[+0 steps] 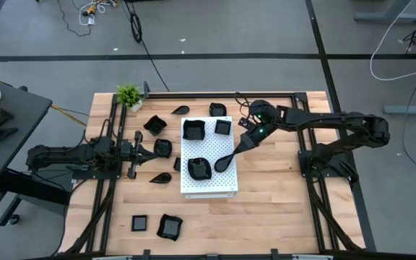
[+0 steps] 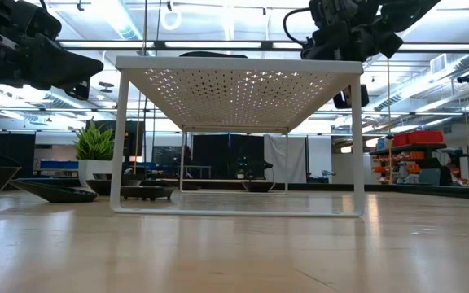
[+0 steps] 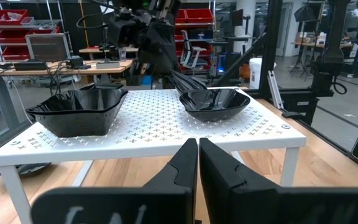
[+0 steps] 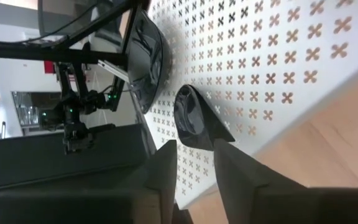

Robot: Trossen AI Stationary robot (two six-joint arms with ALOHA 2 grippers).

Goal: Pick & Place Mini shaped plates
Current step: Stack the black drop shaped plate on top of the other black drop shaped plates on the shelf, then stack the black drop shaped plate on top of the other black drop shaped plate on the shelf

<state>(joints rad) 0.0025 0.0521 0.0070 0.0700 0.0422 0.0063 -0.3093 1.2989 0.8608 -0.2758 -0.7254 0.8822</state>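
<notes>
A glossy black teardrop plate (image 1: 224, 160) lies on its underside on the white perforated board (image 1: 208, 184), beside a wavy-edged plate (image 1: 199, 167). Two square plates (image 1: 193, 130) (image 1: 223, 127) sit at the board's far end. My right gripper (image 1: 240, 146) hovers open at the teardrop plate's pointed tail (image 4: 219, 134), coming slantwise from the far right. In the left wrist view the teardrop plate (image 3: 215, 102) rests flat on the board. My left gripper (image 1: 150, 150) waits shut and level to the left of the board. Several more black plates lie on the table around it. My right gripper has its fingers (image 4: 229, 165) standing apart on either side of the teardrop plate's pointed tail (image 4: 221, 135), slanting down from the far right. I cannot tell whether a finger touches the tail. The plate lies on the board, not lifted.
The board stands on legs above the wooden table (image 1: 280, 217). A small green plant (image 1: 129, 94) is at the far left corner. Loose plates lie left of the board (image 1: 162, 147) (image 1: 159, 178), behind it (image 1: 217, 109) and near the front edge (image 1: 169, 226).
</notes>
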